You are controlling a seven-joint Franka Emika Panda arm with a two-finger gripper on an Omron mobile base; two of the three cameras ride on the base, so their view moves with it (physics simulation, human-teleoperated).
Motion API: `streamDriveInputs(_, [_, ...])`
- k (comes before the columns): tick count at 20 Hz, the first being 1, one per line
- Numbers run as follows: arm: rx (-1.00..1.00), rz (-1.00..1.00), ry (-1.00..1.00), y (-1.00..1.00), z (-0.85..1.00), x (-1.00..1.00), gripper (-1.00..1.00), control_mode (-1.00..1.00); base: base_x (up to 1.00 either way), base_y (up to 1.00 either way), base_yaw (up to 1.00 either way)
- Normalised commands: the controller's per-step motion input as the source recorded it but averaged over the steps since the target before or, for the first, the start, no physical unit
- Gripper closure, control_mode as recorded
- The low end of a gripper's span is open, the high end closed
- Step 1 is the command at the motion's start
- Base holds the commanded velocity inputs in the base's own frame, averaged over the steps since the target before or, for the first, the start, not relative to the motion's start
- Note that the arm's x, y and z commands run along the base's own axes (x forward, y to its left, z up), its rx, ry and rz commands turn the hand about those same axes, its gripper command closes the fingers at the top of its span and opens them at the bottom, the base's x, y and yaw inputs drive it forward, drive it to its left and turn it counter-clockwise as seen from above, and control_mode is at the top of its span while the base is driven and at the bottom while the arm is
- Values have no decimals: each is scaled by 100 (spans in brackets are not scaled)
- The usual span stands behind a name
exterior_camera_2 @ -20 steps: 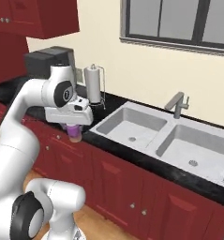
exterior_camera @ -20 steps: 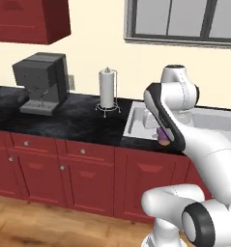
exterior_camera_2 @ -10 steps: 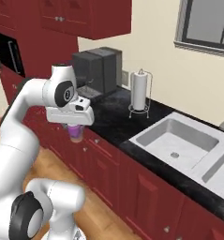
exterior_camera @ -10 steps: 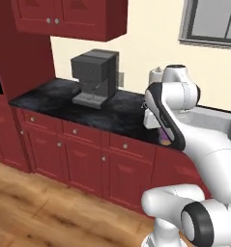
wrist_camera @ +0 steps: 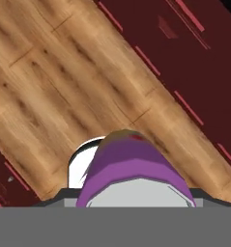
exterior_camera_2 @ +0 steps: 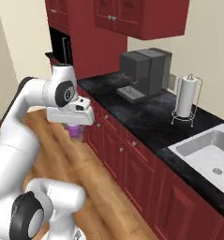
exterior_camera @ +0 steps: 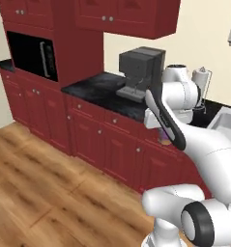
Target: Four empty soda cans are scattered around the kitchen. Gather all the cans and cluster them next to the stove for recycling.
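Ahead of us the dark red cabinets point(exterior_camera_2: 132, 164) run under a black countertop point(exterior_camera_2: 146, 110) bearing a coffee machine point(exterior_camera_2: 144, 72) and paper towel holder point(exterior_camera_2: 184, 98). Our gripper point(exterior_camera_2: 75, 125) clamps a purple soda can point(exterior_camera_2: 75, 131) above the wood floor point(exterior_camera: 44, 188), short of the cabinet fronts.

Clearly a kitchen: dark red cabinets point(exterior_camera_2: 132, 159), black countertop point(exterior_camera_2: 146, 115), coffee machine point(exterior_camera_2: 144, 72), paper-towel holder point(exterior_camera_2: 185, 98), sink point(exterior_camera_2: 207, 154).

— What is sitting on the black countertop point(exterior_camera_2: 146, 115)?
— A dark coffee machine point(exterior_camera_2: 144, 72) is standing near the wall, and a paper towel holder point(exterior_camera_2: 185, 99) is standing farther along, beside the sink point(exterior_camera_2: 207, 152).
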Motion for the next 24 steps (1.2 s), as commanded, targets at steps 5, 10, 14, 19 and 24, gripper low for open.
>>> streamDriveInputs(5, [0, 0, 0, 0, 0, 0, 100, 100, -32, 29, 45])
streamDriveInputs(10, [0, 0, 0, 0, 0, 0, 100, 100, -21, 21, 46])
streamDriveInputs(14, [0, 0, 0, 0, 0, 0, 100, 100, 25, 6, 42])
streamDriveInputs(19, [0, 0, 0, 0, 0, 0, 100, 100, 59, -8, 40])
streamDriveInputs(24, [0, 0, 0, 0, 0, 0, 100, 100, 40, -6, 46])
